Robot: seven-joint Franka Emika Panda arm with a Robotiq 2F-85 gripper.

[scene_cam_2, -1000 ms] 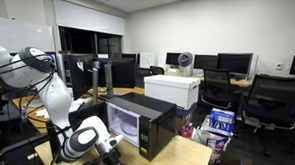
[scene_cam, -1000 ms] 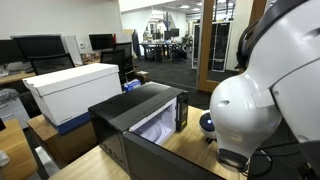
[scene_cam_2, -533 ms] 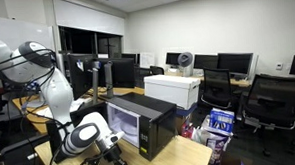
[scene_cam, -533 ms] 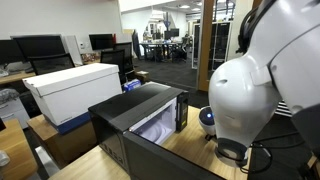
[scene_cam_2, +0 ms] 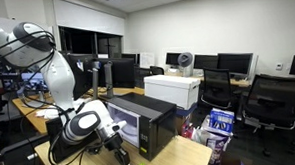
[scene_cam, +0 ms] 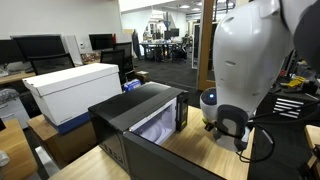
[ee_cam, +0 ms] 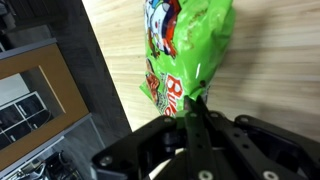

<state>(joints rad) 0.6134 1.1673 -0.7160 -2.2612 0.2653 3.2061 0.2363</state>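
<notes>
Office: monitor rows (scene_cam_2: 232,61), desk chairs (scene_cam_2: 266,97), open-plan desks beyond glass (scene_cam: 160,45).

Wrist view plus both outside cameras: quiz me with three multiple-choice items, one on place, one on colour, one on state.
1. In the wrist view, what lies behind the green bag?
A. a white box
B. the wooden table
C. carpet

2. The microwave casing is:
A. black
B. white
C. red

3. The gripper is:
A. wide open
B. out of view
C. shut on the green bag

Answers:
1. B: wood grain surrounds the bag.
2. A: the casing is dark in both exterior views.
3. C: the fingers pinch the bag's edge.
</notes>
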